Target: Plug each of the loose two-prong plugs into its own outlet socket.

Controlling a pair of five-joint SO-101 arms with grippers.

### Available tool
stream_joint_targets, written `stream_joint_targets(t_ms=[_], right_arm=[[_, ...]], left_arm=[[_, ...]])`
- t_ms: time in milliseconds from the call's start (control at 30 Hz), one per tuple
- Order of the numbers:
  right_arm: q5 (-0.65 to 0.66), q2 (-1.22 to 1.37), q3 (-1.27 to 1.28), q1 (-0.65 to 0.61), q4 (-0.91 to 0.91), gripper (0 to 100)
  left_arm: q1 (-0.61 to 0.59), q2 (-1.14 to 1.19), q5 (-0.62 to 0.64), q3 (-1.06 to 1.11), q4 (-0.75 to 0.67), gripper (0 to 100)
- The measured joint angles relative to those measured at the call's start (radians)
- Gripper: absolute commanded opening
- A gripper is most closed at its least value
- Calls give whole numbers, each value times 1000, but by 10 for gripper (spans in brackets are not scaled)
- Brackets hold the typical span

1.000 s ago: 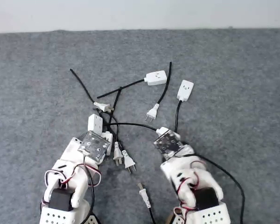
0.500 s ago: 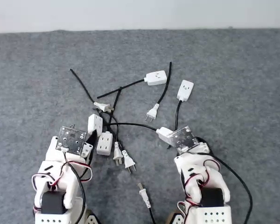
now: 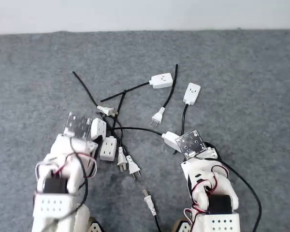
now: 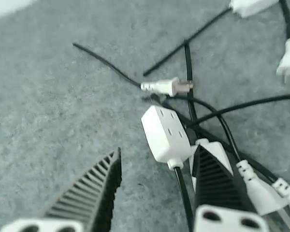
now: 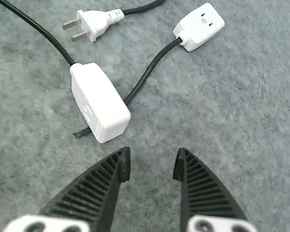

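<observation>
Our left claw point(image 4: 158, 153) and right claw point(image 5: 152, 152) are released, empty. The nearest plug point(image 3: 121, 159) lies at one o'clock from the left claw; light and rigid, we judge, so we grip its body.

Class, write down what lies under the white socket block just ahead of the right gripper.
A black cord passes under the socket block, its end emerging beyond. The stretch beneath is hidden.

Free room: bare grey felt counter point(image 3: 34, 72) along the top band and the far left and right sides of the high view.
Obstacles: at centre, crossed black cords point(image 3: 135, 128), white two-prong plugs point(image 3: 121, 159) and white socket blocks point(image 3: 108, 148).
</observation>
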Motion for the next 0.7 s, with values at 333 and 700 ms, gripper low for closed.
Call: stream_joint_targets(t_ms=[333,700], right_arm=[[-2,71,-166,-9,120,158],[0,695,-519,-189,106,158]], left_arm=[[-6,767,28,-296,-89,239],[-55,896,86,-374,-89,239]])
